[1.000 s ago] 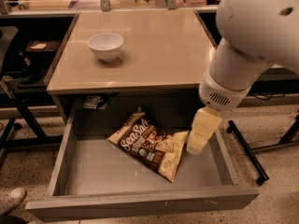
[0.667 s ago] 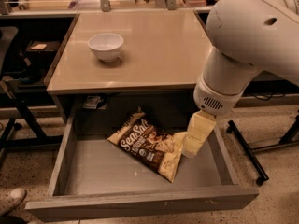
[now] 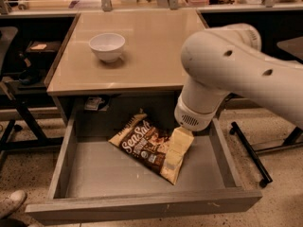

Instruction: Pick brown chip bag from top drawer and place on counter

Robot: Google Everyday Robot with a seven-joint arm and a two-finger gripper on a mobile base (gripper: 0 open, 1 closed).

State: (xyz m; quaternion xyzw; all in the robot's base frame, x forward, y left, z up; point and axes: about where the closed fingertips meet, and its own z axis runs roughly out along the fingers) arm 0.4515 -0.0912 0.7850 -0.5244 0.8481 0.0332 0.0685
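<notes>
- One wide shallow grey drawer [image 3: 70, 148] stands pulled out below the front edge of the glossy beige desk [image 3: 156, 56]. You can see its plain floor, both side walls and the long flat front panel.
- In it lies the crinkly dark-brown and cream-yellow chip bag [image 3: 139, 143]. It is flat on the drawer floor, right of the middle and nearer the back. It is slanted, so its white "Sea Salt" lettering runs up toward the right.
- On the desk, a small round white bowl [image 3: 107, 46] sits upright toward the back left, well apart from the front edge.
- The left half of the drawer floor shows bare grey. A strip of bare floor also separates the bag's lower corner from the front panel, and a gap separates it from the right wall.
- The desk's front edge overhangs the back of the drawer, and the bag's upper corner reaches into that shadow.
- A broad stretch of beige surface runs from the bowl to the desk's front edge.
- The thick white robot arm [image 3: 227, 65] comes in from the right over the desk's front right corner. It bends at a rounded joint and points down into the drawer.
- The pale cream tool [image 3: 174, 157] hangs from that wrist, tilted down and to the left, over the bag's right end.
- You cannot tell whether the tool touches the bag, but its fingers are apart.
</notes>
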